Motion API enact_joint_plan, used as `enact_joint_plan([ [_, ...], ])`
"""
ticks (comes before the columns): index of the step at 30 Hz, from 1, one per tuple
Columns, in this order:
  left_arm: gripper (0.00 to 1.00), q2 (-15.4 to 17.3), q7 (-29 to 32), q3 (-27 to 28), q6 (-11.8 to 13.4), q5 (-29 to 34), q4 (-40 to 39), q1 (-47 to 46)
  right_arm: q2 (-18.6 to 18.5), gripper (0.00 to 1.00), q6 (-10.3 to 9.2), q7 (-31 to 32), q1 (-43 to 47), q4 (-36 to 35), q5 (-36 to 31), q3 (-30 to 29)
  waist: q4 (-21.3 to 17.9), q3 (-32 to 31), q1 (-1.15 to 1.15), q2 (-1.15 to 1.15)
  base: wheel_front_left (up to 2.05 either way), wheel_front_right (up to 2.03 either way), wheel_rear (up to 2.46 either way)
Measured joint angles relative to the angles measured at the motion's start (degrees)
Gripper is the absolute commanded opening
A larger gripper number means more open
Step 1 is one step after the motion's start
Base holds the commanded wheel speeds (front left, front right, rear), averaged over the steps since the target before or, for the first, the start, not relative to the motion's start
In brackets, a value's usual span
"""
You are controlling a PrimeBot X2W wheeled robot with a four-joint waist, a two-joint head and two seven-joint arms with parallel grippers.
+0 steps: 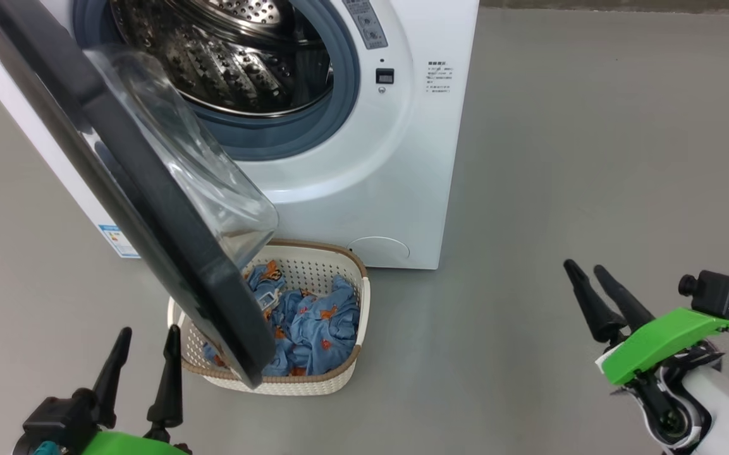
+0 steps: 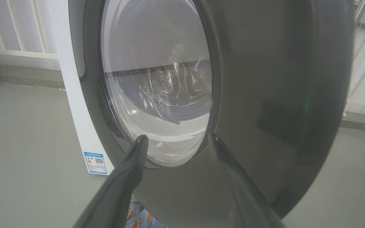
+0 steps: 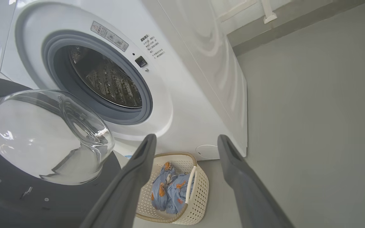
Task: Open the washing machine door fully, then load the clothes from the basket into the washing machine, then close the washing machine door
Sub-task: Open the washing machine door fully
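The white washing machine (image 1: pixel 396 158) stands ahead with its steel drum exposed. Its door (image 1: pixel 149 202), black-rimmed with a clear glass bowl, hangs partly open and swings out over the cream basket (image 1: pixel 339 382) on the floor. Light blue clothes (image 1: pixel 317 322) with orange figures lie in the basket. My left gripper (image 1: pixel 146 344) is open at the lower left, just outside the door's outer face (image 2: pixel 264 95), not touching it. My right gripper (image 1: pixel 585 266) is open at the lower right, well clear of the basket (image 3: pixel 198 202) and holding nothing.
Grey floor (image 1: pixel 592 158) spreads wide to the right of the machine and in front of the basket. A blue label (image 1: pixel 117 240) sits low on the machine's left side. A white railing (image 2: pixel 17 52) runs behind the machine.
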Motion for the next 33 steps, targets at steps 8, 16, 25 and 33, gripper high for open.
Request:
enact_joint_plan([
  [8, 1.0, -0.2, 0.0, 0.5, 0.0, 0.5, 0.0, 0.1, 2.4, 1.0, 0.0, -0.2, 3.9, -0.4, -14.9, -12.1, 0.1, -0.3, 0.0, 0.0, 0.0, 0.0, 0.0],
  [16, 1.0, -0.2, 0.0, 0.7, 0.0, 0.5, 0.0, 0.1, 6.4, 1.0, 0.0, -0.2, 8.5, -3.9, -27.5, -21.1, 0.3, -0.3, 0.0, 0.0, 0.0, 0.0, 0.0],
  [25, 1.0, -0.4, 0.0, 1.1, 0.0, 1.0, 0.0, 0.3, 8.7, 1.0, 0.01, -0.2, 13.5, -6.5, -39.0, -25.7, 0.6, -0.5, 0.0, 0.0, 0.0, 0.0, 0.0],
  [33, 1.0, -0.7, 0.0, 1.4, 0.0, 1.0, 0.0, 0.3, 11.0, 1.0, 0.01, -0.2, 16.6, -6.7, -42.0, -27.5, 0.7, -0.4, 0.0, 0.0, 0.0, 0.0, 0.0],
])
